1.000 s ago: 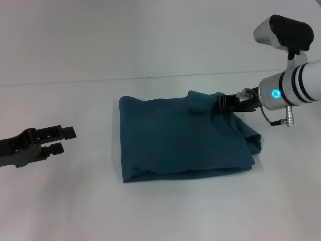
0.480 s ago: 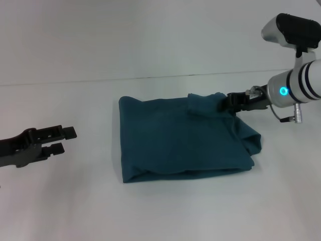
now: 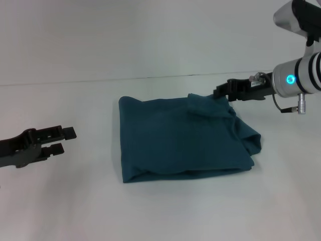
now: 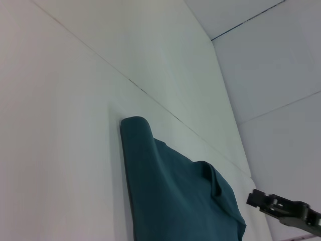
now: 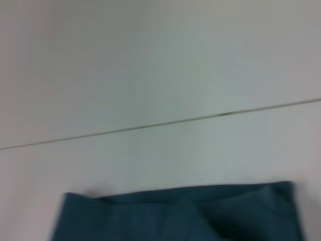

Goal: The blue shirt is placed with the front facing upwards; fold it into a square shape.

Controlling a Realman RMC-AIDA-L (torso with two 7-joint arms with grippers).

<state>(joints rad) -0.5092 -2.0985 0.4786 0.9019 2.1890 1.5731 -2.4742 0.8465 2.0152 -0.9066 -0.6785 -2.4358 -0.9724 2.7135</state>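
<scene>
**Folded blue shirt on a white worktop**

A plain white worktop (image 3: 75, 201) fills the scene, and a thin dark seam runs across it behind the cloth. The blue shirt (image 3: 180, 140) lies near the middle of the worktop, a little toward its right edge, folded into a rough rectangle of soft, matte teal cotton. Only plain fabric shows. Its left side is a smooth rounded fold, the near edge shows stacked layers, and the right side bulges loosely with a puffed corner. A small flap stands up along the far edge.

The right gripper (image 3: 220, 92) hovers at the shirt's far right corner, just beside the raised flap; whether it touches the cloth cannot be told, nor how far its fingers are parted. Its silver wrist carries a lit blue ring, and the arm is cut off by the frame.

The left gripper (image 3: 67, 139) sits low near the worktop's left edge, well apart from the shirt, its 2 black fingers parted and holding nothing.

The right wrist view is blurred, showing only the shirt's far edge.
</scene>
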